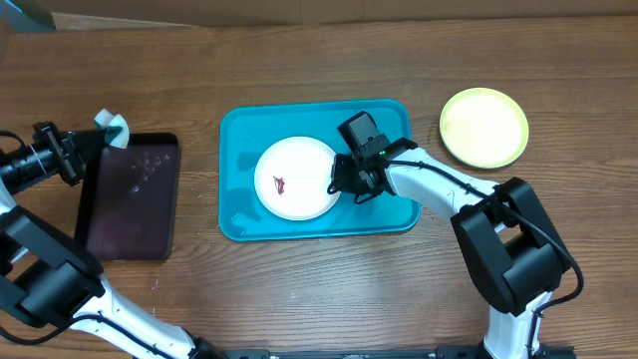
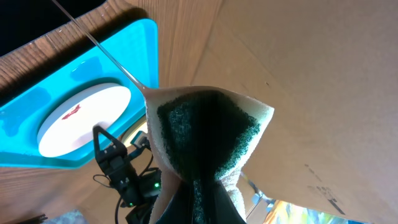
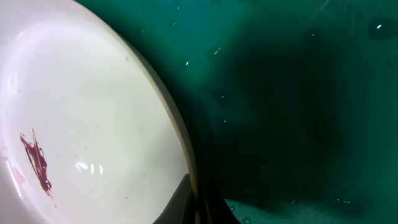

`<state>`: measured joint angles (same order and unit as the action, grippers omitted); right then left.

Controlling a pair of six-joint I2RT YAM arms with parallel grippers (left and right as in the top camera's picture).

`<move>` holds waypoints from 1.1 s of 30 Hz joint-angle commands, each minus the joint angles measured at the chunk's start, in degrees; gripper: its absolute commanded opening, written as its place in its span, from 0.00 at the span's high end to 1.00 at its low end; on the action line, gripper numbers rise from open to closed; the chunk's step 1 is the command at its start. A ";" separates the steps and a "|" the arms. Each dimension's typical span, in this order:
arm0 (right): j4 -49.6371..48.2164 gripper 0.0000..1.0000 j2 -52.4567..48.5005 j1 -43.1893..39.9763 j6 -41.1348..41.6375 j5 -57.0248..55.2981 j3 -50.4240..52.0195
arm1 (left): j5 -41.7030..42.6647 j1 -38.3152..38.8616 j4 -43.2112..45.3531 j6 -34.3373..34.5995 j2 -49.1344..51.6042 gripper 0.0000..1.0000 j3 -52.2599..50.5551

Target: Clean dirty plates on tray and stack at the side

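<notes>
Tray: the turquoise tray (image 1: 239, 130) sits mid-surface and everything here is placed against it.
White plate: the white plate (image 1: 294, 165) lies flat inside the tray, a touch left of its centre.
Smear: a dark red smear (image 1: 281, 184) shows on the plate's face, so this one looks unwashed.
Right hand: the right hand (image 1: 349, 178) is down inside the tray at the plate's right edge; the wrist view has its jaws pinched together on the rim, and nothing else is in the grip.
Left hand: the left hand (image 1: 98, 138) is well off to the left of the tray, jaws closed on a green-and-white sponge (image 2: 205, 134), nowhere near the plate.
Black tray: a black tray (image 1: 130, 194) lies on the wooden surface (image 1: 299, 60) left of the tray, just below that sponge.
Yellow-green plate: the yellow-green plate (image 1: 483, 127) rests on the surface just off the tray's upper right corner, looking clean from above, with nothing stacked on it.
Third plate: I can see no other plate in any view.
Done, by my reading: one plate is out at the side, the start of the stack.
To do: the sponge must come across, the smear be wiped off, and the white plate be carried right onto the yellow-green one.
Progress: partway at best, with the scrubbing of this plate not yet begun.
</notes>
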<state>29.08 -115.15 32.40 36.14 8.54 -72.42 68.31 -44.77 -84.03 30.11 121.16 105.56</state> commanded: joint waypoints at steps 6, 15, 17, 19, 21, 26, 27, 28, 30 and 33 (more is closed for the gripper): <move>1.20 0.96 -3.26 0.00 -0.61 -4.63 1.57 | 0.11 -0.66 -0.15 -0.13 -0.09 0.96 -0.02; 1.22 0.96 -3.26 0.00 -0.61 -4.63 1.57 | 0.11 -0.66 -0.13 -0.11 -0.09 0.96 -0.02; 1.22 0.96 -3.26 0.00 -0.61 -4.63 1.57 | 0.02 -0.63 0.09 -0.15 -0.09 0.96 -0.02; 1.20 0.96 -3.26 0.00 -0.61 -4.63 1.57 | -1.57 -0.63 0.90 -0.39 -0.09 0.96 -0.02; 1.16 0.96 -3.26 0.00 -0.61 -4.63 1.57 | -7.56 -0.63 3.72 -2.16 -0.09 0.96 -0.02; 1.03 0.96 -3.26 0.00 -0.59 -4.61 1.57 | -30.32 0.50 5.64 -7.34 -0.09 0.96 -2.51; 1.01 0.96 -3.26 0.00 -0.61 -4.61 1.57 | -28.68 0.76 5.62 -8.57 0.04 0.96 -3.58; 1.01 0.96 -3.26 0.00 -0.61 -4.61 1.57 | -25.33 0.94 5.40 -9.46 0.07 0.96 -4.48; 1.05 0.96 -3.26 0.00 -0.61 -4.61 1.57 | -15.08 0.92 4.74 -10.08 0.07 0.96 -5.60; 1.53 0.96 -3.26 0.00 -0.61 -4.61 1.57 | -1.57 0.81 4.63 -9.99 0.04 0.96 -5.29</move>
<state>29.15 -115.15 32.40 36.14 8.54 -72.42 52.93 -44.36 -79.37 22.72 121.23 100.18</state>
